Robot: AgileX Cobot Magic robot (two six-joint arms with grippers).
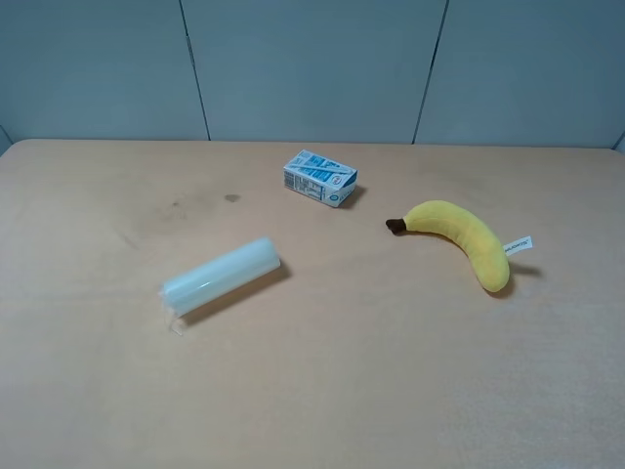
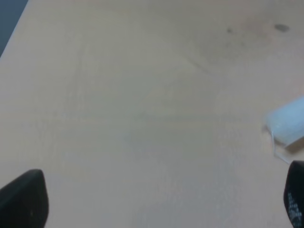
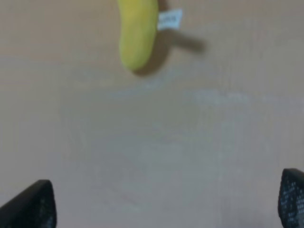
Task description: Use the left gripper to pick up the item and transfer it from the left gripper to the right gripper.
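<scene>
The yellow plush banana (image 1: 463, 237) lies on the table at the right, brown stem tip pointing left, white tag at its right end. Neither arm shows in the exterior high view. In the right wrist view the banana's tag end (image 3: 137, 31) lies far from my right gripper (image 3: 166, 202), whose black fingertips (image 3: 31, 206) stand wide apart over bare table. In the left wrist view my left gripper (image 2: 159, 199) is open, its fingertips (image 2: 23, 199) wide apart over bare table; the banana is out of that view.
A translucent pale cylinder roll (image 1: 222, 277) lies left of centre; its end shows in the left wrist view (image 2: 287, 123). A small blue-white carton (image 1: 319, 178) lies at the back centre. The tan table (image 1: 342, 371) ends at a grey wall behind.
</scene>
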